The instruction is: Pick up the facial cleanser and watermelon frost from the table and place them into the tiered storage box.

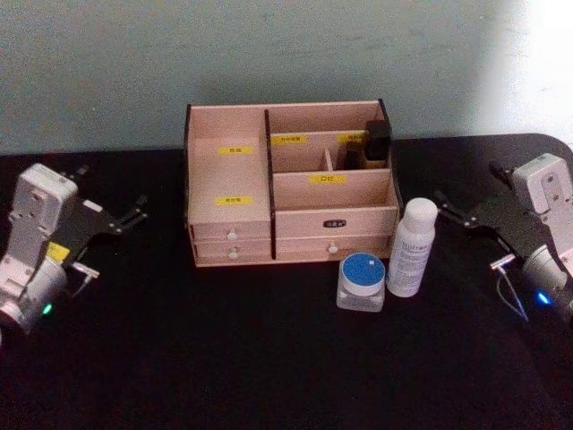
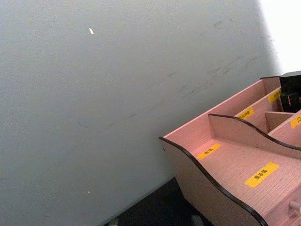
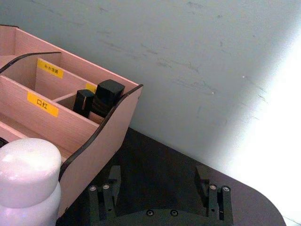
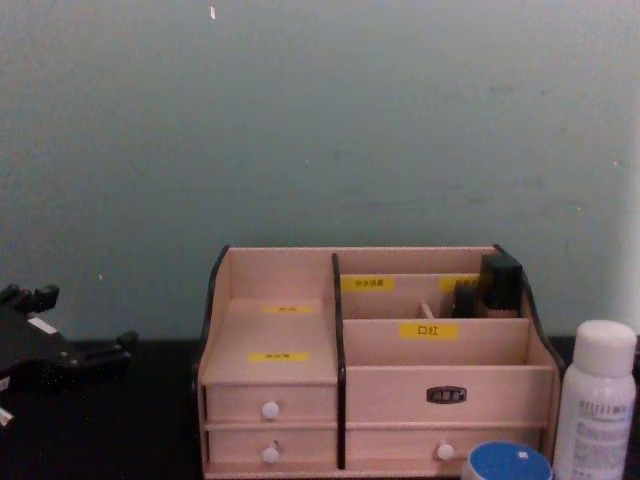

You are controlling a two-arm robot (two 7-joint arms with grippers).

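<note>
Where the arms sit: one at each side of the black table, both apart from the things in the middle.
Left gripper: low over the table's left side, fingers apart with nothing between them, tips turned toward the box; the chest view shows it at the left edge.
Right gripper: low over the table's right side, fingers spread and empty, aimed past the box's right end; the right wrist view shows a wide gap between the two fingers.
Tiered storage box: at the back middle of the table, between the two grippers, drawers and white knobs facing the robot, yellow labels on the stepped compartments.
Dark items: upright in the box's back right compartment.
Facial cleanser: white bottle with a white cap, upright on the table just in front of the box's right front corner; near the right gripper, on its inner side, not touching it.
Watermelon frost: small clear jar with a blue lid, on the table in front of the box's right-hand drawers, just beside the bottle on its left; whether the two touch cannot be told. It lies farther from the right gripper than the bottle and well apart from the left gripper.
</note>
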